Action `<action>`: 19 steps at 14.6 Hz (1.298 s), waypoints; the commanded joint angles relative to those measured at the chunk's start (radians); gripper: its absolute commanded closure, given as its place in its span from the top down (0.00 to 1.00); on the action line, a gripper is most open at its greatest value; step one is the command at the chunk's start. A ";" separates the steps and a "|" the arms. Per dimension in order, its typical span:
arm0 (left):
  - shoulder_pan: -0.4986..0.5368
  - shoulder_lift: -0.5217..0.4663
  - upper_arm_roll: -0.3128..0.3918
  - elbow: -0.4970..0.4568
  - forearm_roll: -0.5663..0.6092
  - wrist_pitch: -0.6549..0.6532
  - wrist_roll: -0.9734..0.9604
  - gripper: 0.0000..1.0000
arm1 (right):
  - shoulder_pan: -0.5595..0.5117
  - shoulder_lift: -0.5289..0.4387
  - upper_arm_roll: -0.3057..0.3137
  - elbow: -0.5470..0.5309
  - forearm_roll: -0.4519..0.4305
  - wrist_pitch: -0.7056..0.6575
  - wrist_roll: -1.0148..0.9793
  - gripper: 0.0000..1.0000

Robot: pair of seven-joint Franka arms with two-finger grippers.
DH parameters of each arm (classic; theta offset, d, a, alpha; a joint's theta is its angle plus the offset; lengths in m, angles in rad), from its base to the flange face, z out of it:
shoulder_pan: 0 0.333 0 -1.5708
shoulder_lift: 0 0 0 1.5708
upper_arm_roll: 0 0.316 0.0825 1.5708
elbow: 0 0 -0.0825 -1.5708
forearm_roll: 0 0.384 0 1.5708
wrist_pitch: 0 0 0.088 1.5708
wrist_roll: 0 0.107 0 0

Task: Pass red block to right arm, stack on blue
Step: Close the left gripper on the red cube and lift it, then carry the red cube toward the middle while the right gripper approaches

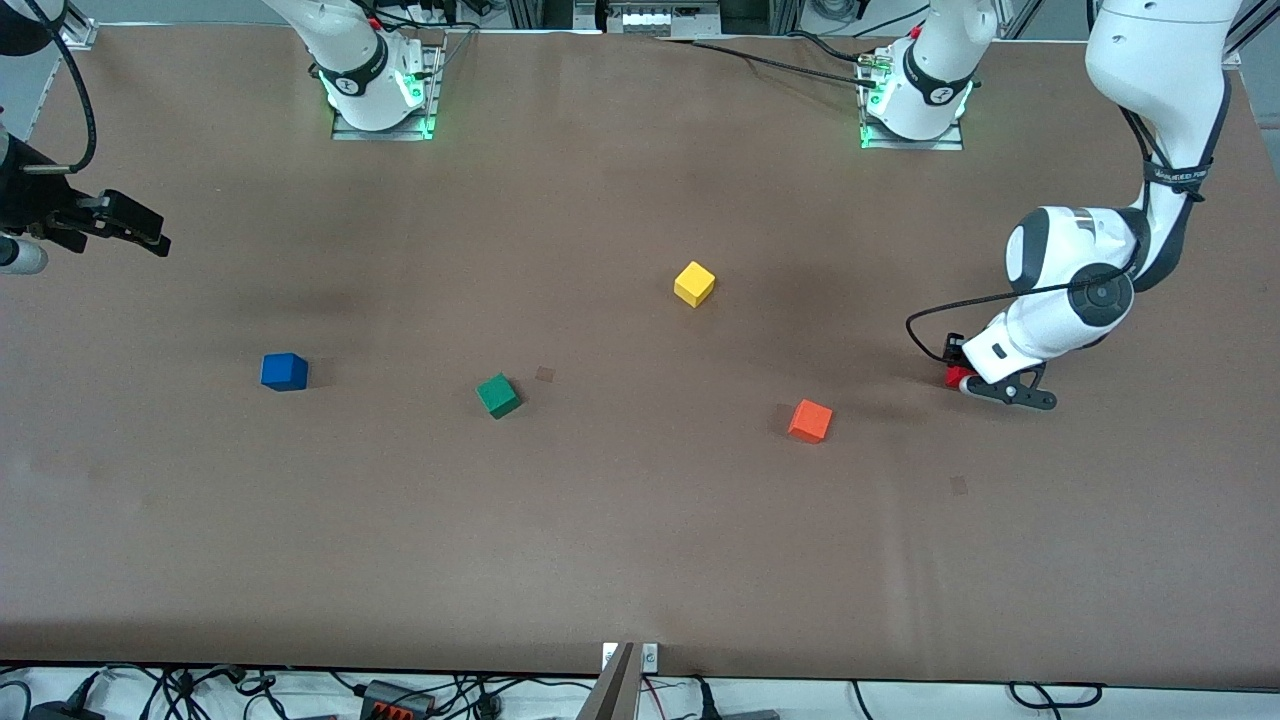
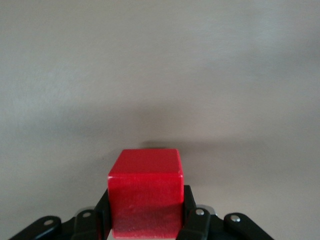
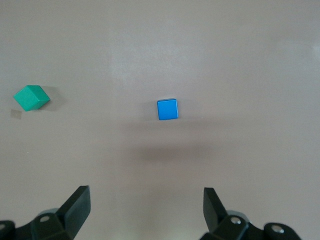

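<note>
Brown surface [image 1: 640,560], five coloured cubes, two arms.
Toward the right arm's end, right pincer [image 1: 120,225] raised, jaws spread wide, empty; then blue cube [image 1: 284,371], green cube [image 1: 498,395], yellow cube [image 1: 694,283] farther from the front camera, orange cube [image 1: 810,420]; at the left arm's end, left pincer [image 1: 975,385] low at the surface, clamped on red cube [image 2: 146,192].

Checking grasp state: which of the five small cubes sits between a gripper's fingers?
The small red cube, clamped by the left gripper at the left arm's end of the table. The blue, green, yellow and orange cubes lie free; the right gripper is open.
</note>
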 commanded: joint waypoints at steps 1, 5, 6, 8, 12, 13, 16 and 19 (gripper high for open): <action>0.009 -0.022 -0.009 0.205 0.017 -0.258 0.164 0.13 | -0.001 -0.009 0.002 0.004 -0.011 -0.010 -0.011 1.00; 0.011 -0.011 -0.012 0.396 -0.002 -0.432 0.374 0.13 | -0.001 -0.003 0.002 0.004 0.004 -0.001 0.006 1.00; 0.009 -0.013 -0.013 0.407 -0.012 -0.435 0.406 0.13 | -0.001 0.001 0.002 0.004 0.004 -0.003 0.006 1.00; 0.005 -0.017 -0.015 0.415 -0.071 -0.446 0.506 0.13 | 0.013 0.017 0.007 0.007 0.006 -0.003 0.003 1.00; 0.006 -0.016 -0.012 0.410 -0.437 -0.513 0.878 0.12 | 0.065 0.095 0.007 0.039 0.162 -0.001 0.006 1.00; 0.006 -0.011 -0.013 0.408 -0.503 -0.529 0.934 0.11 | 0.062 0.118 0.005 0.041 0.238 0.002 0.005 1.00; 0.006 -0.010 -0.013 0.404 -0.733 -0.538 1.185 0.11 | 0.050 0.182 -0.003 0.047 0.490 0.002 -0.011 1.00; 0.011 0.001 -0.013 0.388 -0.992 -0.639 1.285 0.09 | 0.059 0.198 0.004 0.079 0.629 -0.001 -0.012 1.00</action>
